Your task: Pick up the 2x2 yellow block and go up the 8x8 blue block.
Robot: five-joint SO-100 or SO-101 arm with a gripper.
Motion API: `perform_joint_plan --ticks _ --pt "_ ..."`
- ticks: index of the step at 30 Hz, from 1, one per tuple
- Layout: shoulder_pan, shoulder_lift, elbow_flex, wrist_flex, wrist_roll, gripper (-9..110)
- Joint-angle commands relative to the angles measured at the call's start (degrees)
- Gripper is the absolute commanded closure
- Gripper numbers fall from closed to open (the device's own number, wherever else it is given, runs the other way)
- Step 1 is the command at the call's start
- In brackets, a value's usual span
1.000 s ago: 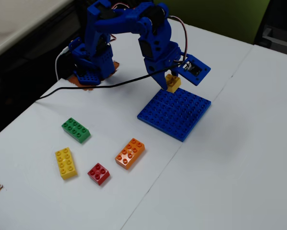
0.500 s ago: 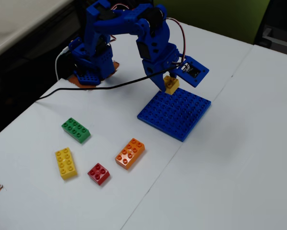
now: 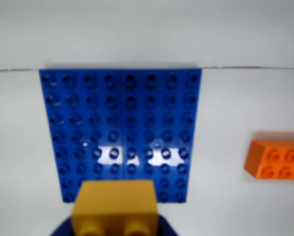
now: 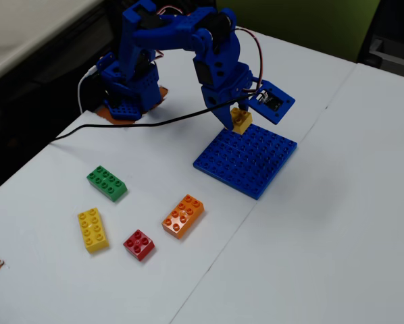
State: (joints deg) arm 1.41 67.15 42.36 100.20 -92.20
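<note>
Above the far edge of the large flat blue plastic baseplate, our blue two-finger gripper holds the small square yellow plastic brick, its fingers closed against the brick's sides with the brick clear of the studs below. Against the fixed view of a second ago, we see the brick sitting in almost the same place, so the arm has barely moved it; we judge the pick is done and the carry over the plate is under way, with placement not yet made. In the wrist view the yellow brick fills the lower middle, studs towards the camera, and the baseplate spreads beyond it, glare lying across its near rows. An orange plastic eight-stud brick shows at the right edge of that view. In the fixed view the other bricks lie well apart from the plate on the near left: an orange brick, a small red four-stud brick, a longer yellow eight-stud brick and a green eight-stud brick. The surface is a white table made of panels with a seam running past the plate; a black cable trails from the arm's gripper end, and a green wall stands beyond the far edge.
</note>
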Motion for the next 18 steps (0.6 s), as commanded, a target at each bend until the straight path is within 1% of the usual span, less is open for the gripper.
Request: perform_joint_plan --ticks 1,18 --pt "-0.26 0.53 -1.32 0.35 -0.35 102" --pt "-1.85 0.0 -1.32 0.35 0.18 102"
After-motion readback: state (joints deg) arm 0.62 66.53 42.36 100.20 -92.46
